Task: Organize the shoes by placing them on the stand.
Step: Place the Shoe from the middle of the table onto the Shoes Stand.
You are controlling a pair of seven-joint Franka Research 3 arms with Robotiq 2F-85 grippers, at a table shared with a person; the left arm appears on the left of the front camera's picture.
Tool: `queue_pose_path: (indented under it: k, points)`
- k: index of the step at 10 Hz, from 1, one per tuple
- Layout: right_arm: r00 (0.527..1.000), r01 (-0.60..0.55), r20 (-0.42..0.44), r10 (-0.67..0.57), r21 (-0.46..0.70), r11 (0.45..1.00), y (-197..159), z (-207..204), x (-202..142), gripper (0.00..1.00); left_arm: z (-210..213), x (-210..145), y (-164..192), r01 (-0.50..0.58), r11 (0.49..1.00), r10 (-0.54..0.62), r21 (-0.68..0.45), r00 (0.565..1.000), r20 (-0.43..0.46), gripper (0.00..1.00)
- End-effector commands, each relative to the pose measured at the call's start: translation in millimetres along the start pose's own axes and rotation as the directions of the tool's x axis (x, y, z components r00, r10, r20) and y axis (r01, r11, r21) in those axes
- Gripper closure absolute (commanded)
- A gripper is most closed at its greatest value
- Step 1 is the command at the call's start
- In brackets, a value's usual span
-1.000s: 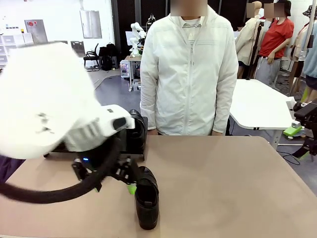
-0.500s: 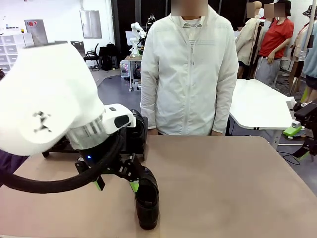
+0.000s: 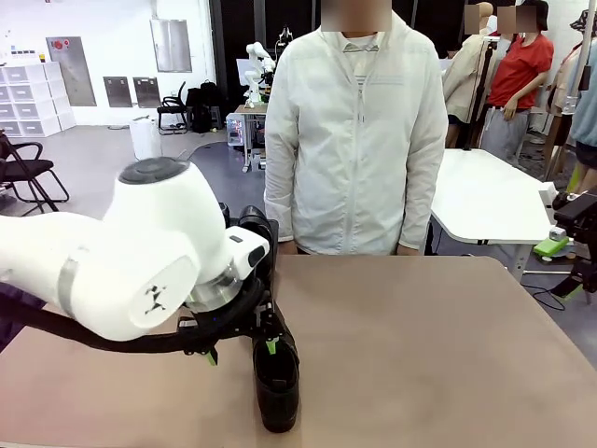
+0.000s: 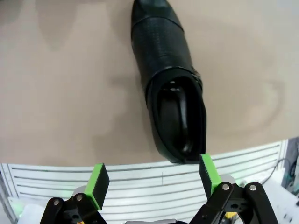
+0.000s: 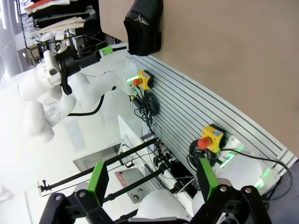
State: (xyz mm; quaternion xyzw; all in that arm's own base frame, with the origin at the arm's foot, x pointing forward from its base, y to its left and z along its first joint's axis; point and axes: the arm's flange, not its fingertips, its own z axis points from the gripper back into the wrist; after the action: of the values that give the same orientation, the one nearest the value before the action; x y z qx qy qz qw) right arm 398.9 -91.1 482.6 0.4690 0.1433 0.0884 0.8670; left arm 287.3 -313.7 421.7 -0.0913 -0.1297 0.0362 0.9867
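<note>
Shoe: black slip-on, on the tan table near its robot-side edge, long axis front-to-back, toe toward the person, heel toward the robot. Left gripper: jaws wide apart, empty, poised by the heel. Right gripper: wide apart, empty.

The near shoe on the table is glossy black, with a fine woven texture across its vamp in the left wrist view. The table is plain beige-tan. The left arm is white with a black cable, and the left gripper is black with bright green pads. The person at the far side wears a white zipped jacket. The right gripper has the same black body and green pads.
</note>
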Motion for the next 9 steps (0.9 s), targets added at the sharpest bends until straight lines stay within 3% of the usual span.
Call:
queue_pose_path:
  k: [1, 9]
  points:
    - [1.0, 0.016, -0.003, -0.016, -0.014, 1.0, 4, 3, 0, 0.0, -15, 4, -14, -0.053, 0.997, 0.052, 0.057, 0.998, 0.019, 0.0]
    - [1.0, 0.016, -0.003, -0.016, -0.014, 1.0, 4, 3, 0, 0.0, -77, 14, -6, -0.132, 0.989, 0.127, 0.072, 0.989, 0.071, 0.0]
